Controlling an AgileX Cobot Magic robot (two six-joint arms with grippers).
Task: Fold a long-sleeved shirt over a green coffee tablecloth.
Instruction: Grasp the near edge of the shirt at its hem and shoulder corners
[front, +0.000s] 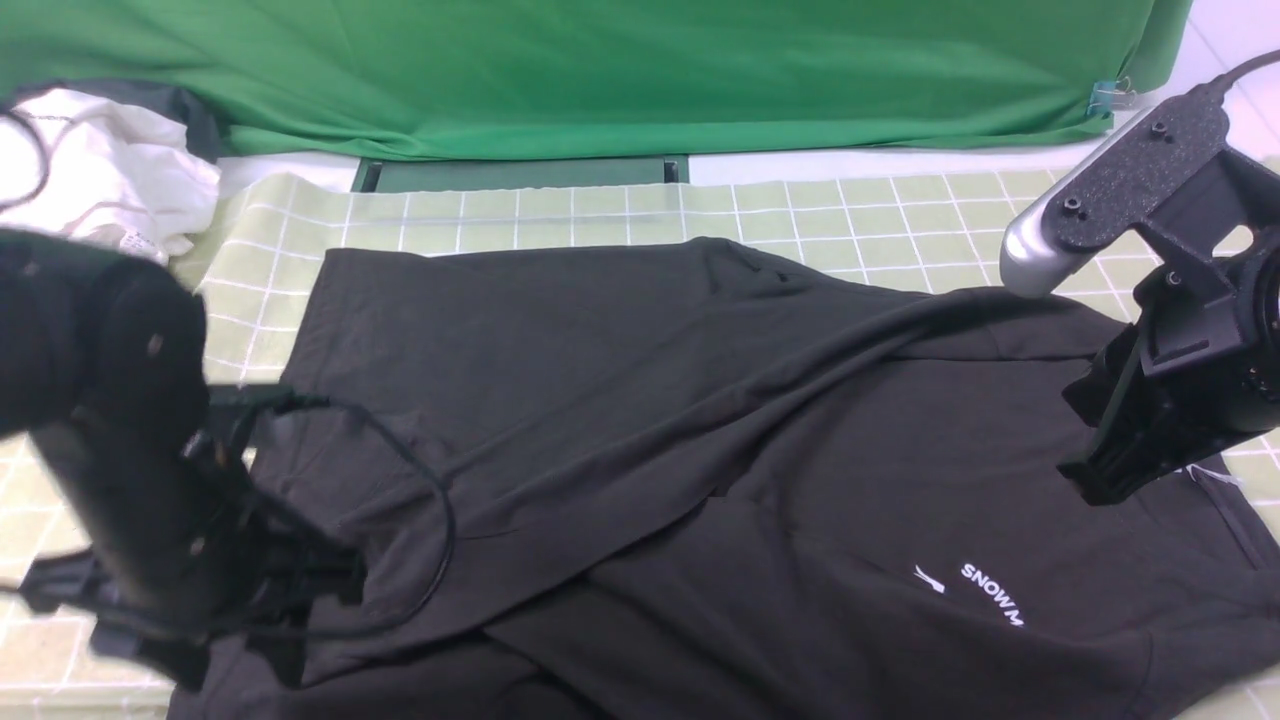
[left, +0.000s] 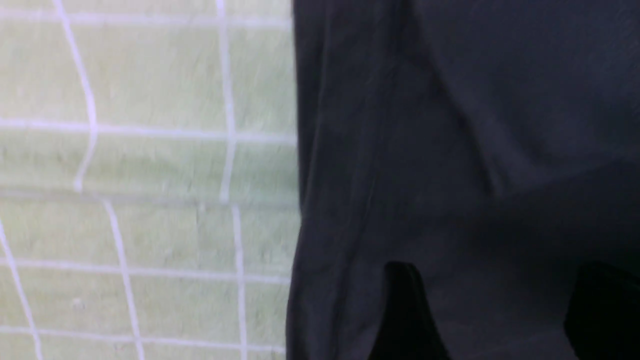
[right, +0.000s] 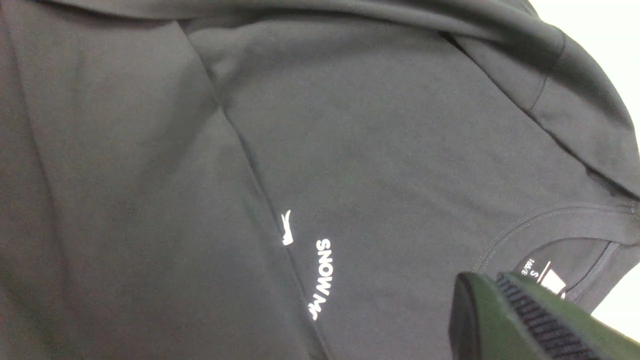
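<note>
While checking the fold: notes long-sleeved shirt sprawled creased across green coffee tablecloth; left tool released over its edge; cannot tell right tool's state beside collar. Recommends gripping squarely, lifting low, folding without dragging.

A black cotton long-sleeved shirt fills mid-frame, plain except for white "SNOW" lettering at lower right. The pale yellow-green tablecloth under it bears a grid of thin white lines. A plain deep-green fabric backdrop spans the top; a crumpled white garment lies upper left.
</note>
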